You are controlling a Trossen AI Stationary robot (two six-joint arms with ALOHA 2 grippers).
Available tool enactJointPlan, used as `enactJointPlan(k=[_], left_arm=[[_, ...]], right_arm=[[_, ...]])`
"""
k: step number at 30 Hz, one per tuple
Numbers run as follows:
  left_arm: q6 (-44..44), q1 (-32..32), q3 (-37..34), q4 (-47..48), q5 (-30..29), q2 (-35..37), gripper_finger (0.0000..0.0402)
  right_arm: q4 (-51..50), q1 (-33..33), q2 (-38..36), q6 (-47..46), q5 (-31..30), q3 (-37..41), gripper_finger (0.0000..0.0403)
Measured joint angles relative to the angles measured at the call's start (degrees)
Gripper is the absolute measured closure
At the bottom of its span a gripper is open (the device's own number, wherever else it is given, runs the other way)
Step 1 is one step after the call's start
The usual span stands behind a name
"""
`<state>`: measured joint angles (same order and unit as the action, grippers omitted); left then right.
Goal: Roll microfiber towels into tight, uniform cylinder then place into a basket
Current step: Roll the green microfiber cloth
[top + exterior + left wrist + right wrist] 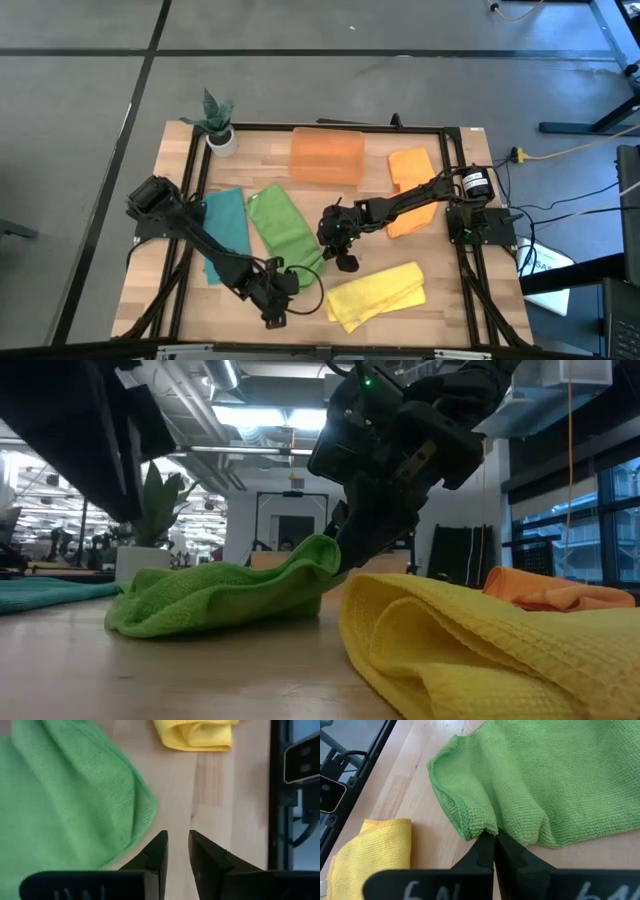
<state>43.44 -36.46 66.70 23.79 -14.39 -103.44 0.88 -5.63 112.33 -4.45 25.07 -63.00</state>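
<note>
At your ten o'clock on the table point(330, 300) stands a small white pot point(222, 141) holding a green plant point(214, 110). Below it, at nine o'clock, the teal towel point(226, 233) lies flat, and just beside it the green towel point(284, 228) stretches toward the centre. Your left gripper point(277, 318) sits at seven o'clock, near the green towel's lower corner but apart from it; its fingers point(153, 857) stand slightly apart with bare wood between them, gripping nothing. At twelve o'clock you see the basket point(327, 155), the translucent orange bin; nothing can be made out inside it, though its tinted walls make that hard to judge. Your right gripper point(343, 243) is at the centre, its jaws pressed together on the green towel's edge, lifting that edge off the wood. The yellow towel point(378, 294) lies loosely folded at five o'clock. At two o'clock, orange towels point(412, 167) lie under the right arm.
</note>
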Motion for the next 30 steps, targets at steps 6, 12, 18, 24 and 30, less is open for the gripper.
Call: enactJointPlan(k=[6, 12, 18, 24, 30], left_arm=[[-8.50, 1.10, -0.04, -5.82, 0.06, -3.40, 0.0335], [-12.98, 2.20, -0.07, -9.08, 0.31, -3.98, 0.0335], [-15.40, 2.81, -0.05, -11.57, 0.33, -5.67, 0.0335], [-15.67, 2.96, -0.11, -12.51, 0.97, -9.12, 0.0335], [-15.50, 2.96, -0.09, -12.25, -1.65, -9.46, 0.0335]], right_arm=[[0.01, 0.00, 0.00, -0.02, -0.01, 0.00, 0.0400], [0.01, 0.00, 0.00, -0.02, 0.01, 0.00, 0.0400], [0.01, 0.00, 0.00, -0.02, -0.01, 0.00, 0.0400], [-0.08, 0.00, 0.00, -0.03, 0.00, 0.01, 0.0400], [-0.12, 0.00, 0.00, -0.61, 0.00, 0.02, 0.0400]])
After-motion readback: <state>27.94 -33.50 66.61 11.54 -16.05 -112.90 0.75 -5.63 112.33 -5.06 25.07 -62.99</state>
